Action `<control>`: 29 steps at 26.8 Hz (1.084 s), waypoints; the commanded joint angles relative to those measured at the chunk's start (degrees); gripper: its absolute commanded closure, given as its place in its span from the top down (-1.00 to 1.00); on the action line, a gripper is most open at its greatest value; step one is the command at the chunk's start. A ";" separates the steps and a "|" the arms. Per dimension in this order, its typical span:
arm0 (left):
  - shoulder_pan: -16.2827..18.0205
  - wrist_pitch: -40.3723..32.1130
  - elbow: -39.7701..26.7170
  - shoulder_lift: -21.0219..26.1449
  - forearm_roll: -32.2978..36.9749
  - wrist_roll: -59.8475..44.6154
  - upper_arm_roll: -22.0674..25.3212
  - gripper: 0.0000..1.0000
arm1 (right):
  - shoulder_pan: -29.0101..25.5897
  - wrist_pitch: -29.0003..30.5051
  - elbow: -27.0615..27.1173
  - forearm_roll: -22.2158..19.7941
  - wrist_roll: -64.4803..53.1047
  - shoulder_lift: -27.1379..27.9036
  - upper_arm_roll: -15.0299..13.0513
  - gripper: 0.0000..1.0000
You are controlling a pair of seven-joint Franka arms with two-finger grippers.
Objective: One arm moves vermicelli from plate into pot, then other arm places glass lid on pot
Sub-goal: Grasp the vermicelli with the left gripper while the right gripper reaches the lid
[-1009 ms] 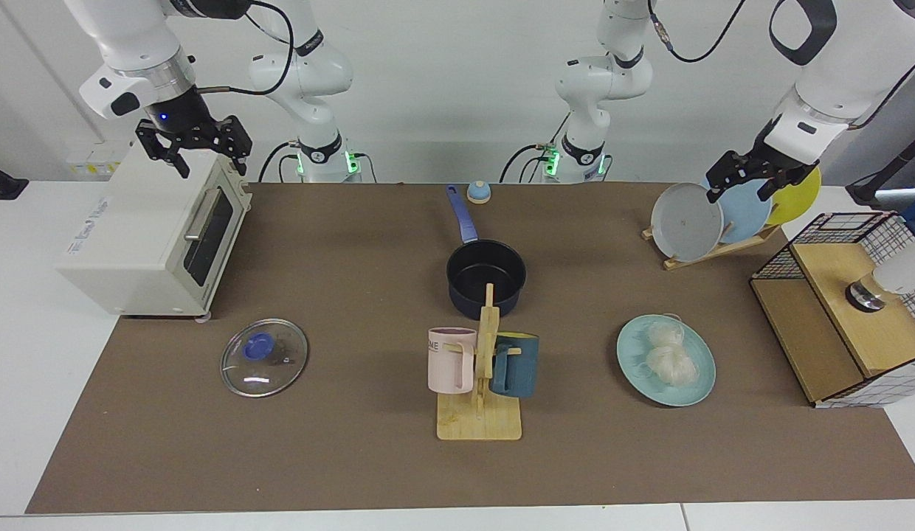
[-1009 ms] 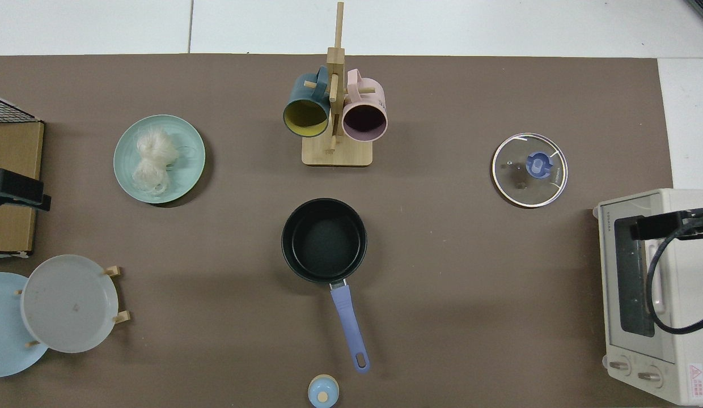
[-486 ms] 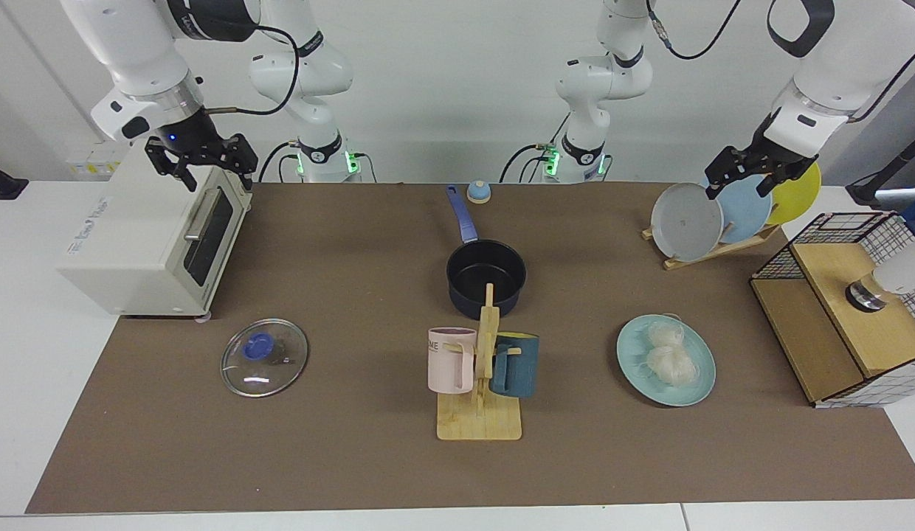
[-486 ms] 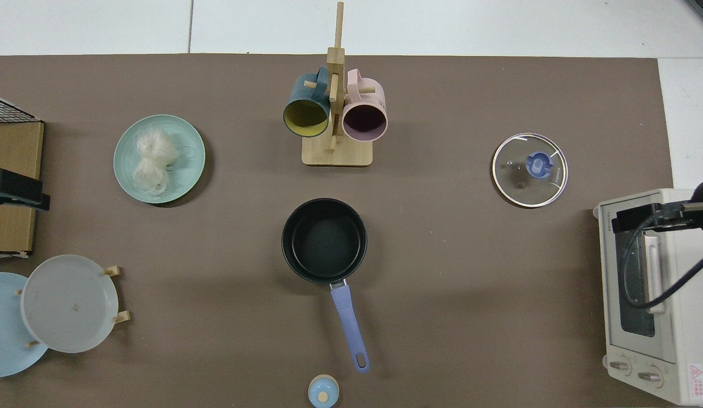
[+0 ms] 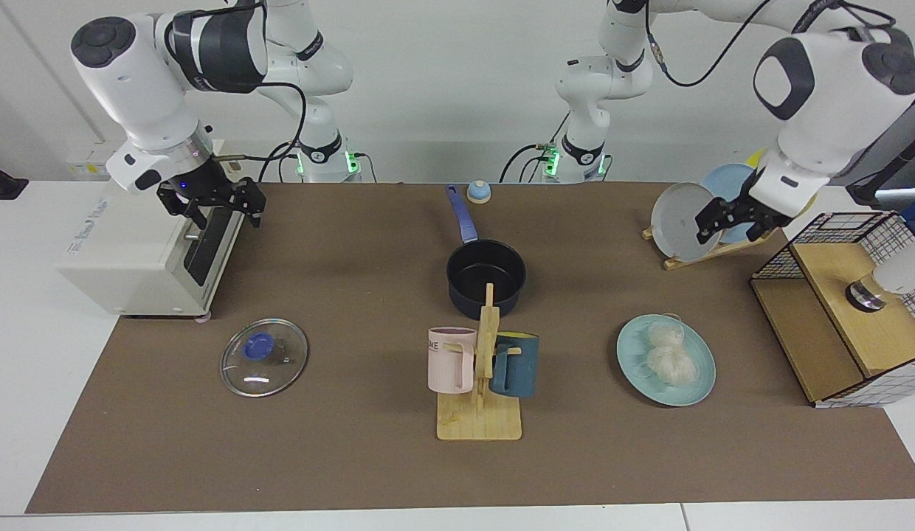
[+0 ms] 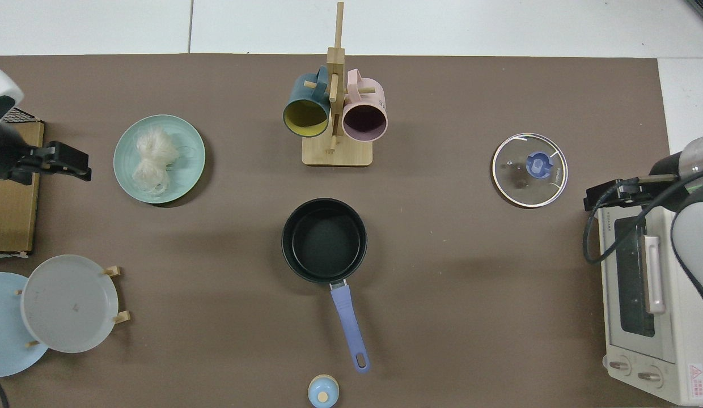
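TOSHIBA toaster oven (image 6: 640, 289); left gripper (image 5: 729, 221) and right gripper (image 5: 215, 202) both released, empty

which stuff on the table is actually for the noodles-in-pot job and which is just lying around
For the job: vermicelli, teal plate, pot, glass lid, left gripper, right gripper.

Lying about: mug rack, pink mug, dark teal mug, toaster oven, plate stand, wire crate.
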 commanded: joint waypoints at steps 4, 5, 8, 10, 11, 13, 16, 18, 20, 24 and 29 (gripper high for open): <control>0.25 8.58 3.64 10.31 0.08 -0.28 -0.81 0.99 | -0.84 -1.10 12.15 0.52 0.64 11.16 0.52 1.00; 0.25 9.90 3.46 10.84 -0.01 -0.02 -0.81 0.99 | -0.84 -0.84 13.03 0.52 0.64 12.21 0.52 1.00; -0.27 14.38 2.15 12.59 0.08 1.12 -0.81 1.00 | -0.49 0.30 14.61 0.52 0.38 14.68 0.52 1.00; -0.80 18.06 -1.01 12.77 -0.45 1.12 -1.08 1.00 | -0.40 0.74 16.19 0.70 0.38 16.61 0.52 1.00; -0.89 20.43 -3.03 12.69 -0.62 1.21 -1.51 1.00 | -0.40 1.01 16.64 0.87 0.38 17.49 0.52 1.00; -0.89 24.83 -6.81 12.34 -0.71 0.68 -2.65 1.00 | -0.40 2.49 16.99 0.87 0.38 19.07 0.52 1.00; -0.89 26.96 -9.11 12.07 -0.71 1.30 -2.84 1.00 | -0.32 5.13 16.91 0.78 0.29 21.18 0.52 1.00; -0.89 27.22 -9.20 12.42 -0.71 1.47 -2.84 1.00 | -0.23 7.41 16.64 0.78 0.29 22.59 0.52 1.00; -0.89 28.10 -9.29 12.86 -0.71 1.47 -2.84 1.00 | -0.05 8.57 16.64 0.43 0.29 23.65 0.52 1.00; -0.89 32.83 -12.79 12.95 -0.71 1.47 -2.84 1.00 | -0.32 8.66 16.38 0.34 -0.32 23.83 0.52 1.00; -0.80 38.21 -14.82 13.21 -0.37 1.56 -2.84 0.98 | -0.23 11.55 14.62 0.43 -0.50 24.35 0.52 1.00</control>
